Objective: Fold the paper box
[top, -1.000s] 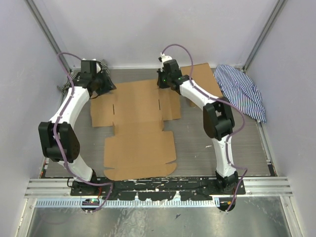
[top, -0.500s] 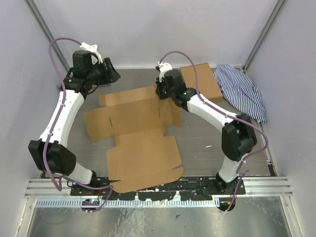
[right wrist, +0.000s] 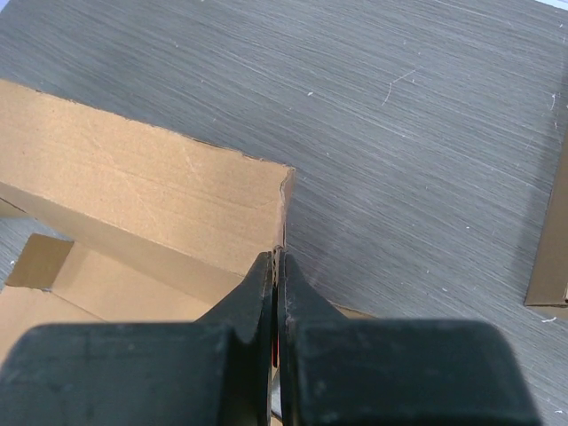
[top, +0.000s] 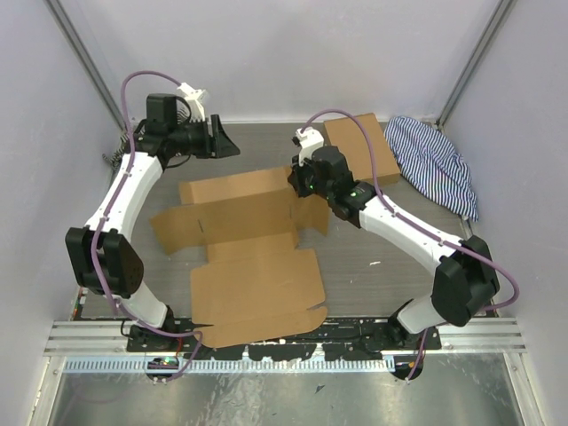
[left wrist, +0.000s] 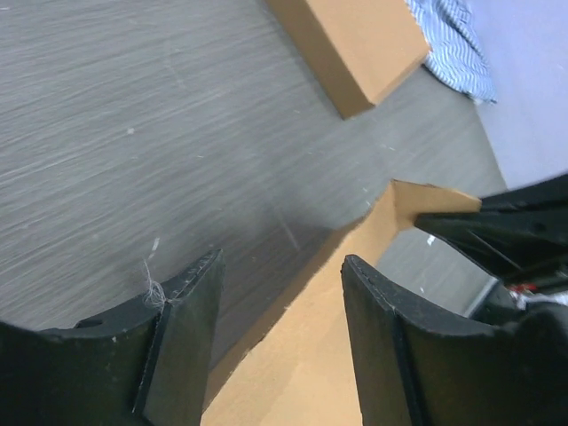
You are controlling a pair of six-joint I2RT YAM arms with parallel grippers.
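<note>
The paper box (top: 253, 266) lies mostly flat in the middle of the table, plain brown with flaps and slots. Its far panel (top: 235, 188) is raised off the table. My right gripper (top: 296, 183) is shut on the right end of that raised panel; in the right wrist view the jaws (right wrist: 277, 256) pinch the cardboard edge (right wrist: 142, 182). My left gripper (top: 231, 148) is open and empty above the table just beyond the box's far edge. In the left wrist view the fingers (left wrist: 280, 266) stand apart, with the box's edge (left wrist: 355, 244) seen below between them.
A smaller, squarer brown cardboard box (top: 359, 146) sits at the back right, close behind my right wrist; it also shows in the left wrist view (left wrist: 355, 44). A striped cloth (top: 435, 164) lies against the right wall. Walls close the back and sides.
My left gripper has left the box's far left corner and moved right along the back. My right gripper has pulled nearer with the far panel, which now stands raised; the box has shifted.
</note>
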